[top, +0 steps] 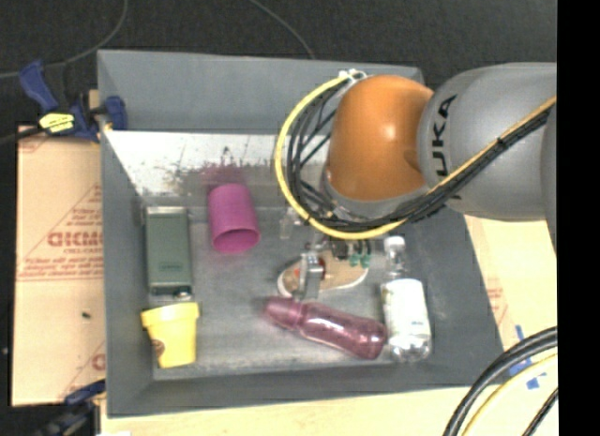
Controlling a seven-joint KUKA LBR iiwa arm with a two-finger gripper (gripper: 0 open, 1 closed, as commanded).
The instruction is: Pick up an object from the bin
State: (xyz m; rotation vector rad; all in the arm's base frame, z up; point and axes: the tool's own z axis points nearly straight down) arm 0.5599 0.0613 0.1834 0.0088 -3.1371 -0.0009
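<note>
My gripper (311, 276) hangs low in the middle of the bin, below the orange cover of the wrist. It stands over the left edge of a flat, round, cream-coloured thing (345, 278) with a reddish patch. That thing is partly hidden by the gripper. Just in front of it a translucent pink bottle (326, 327) lies on its side. To the right, a white bottle (406, 316) with a clear neck lies lengthwise along the right wall.
A pink cup (232, 218) lies on its side at the back, left of the gripper. A grey-green flat box (168, 252) lies along the left wall, with a yellow container (172, 333) in the front left corner. The arm covers the bin's back right.
</note>
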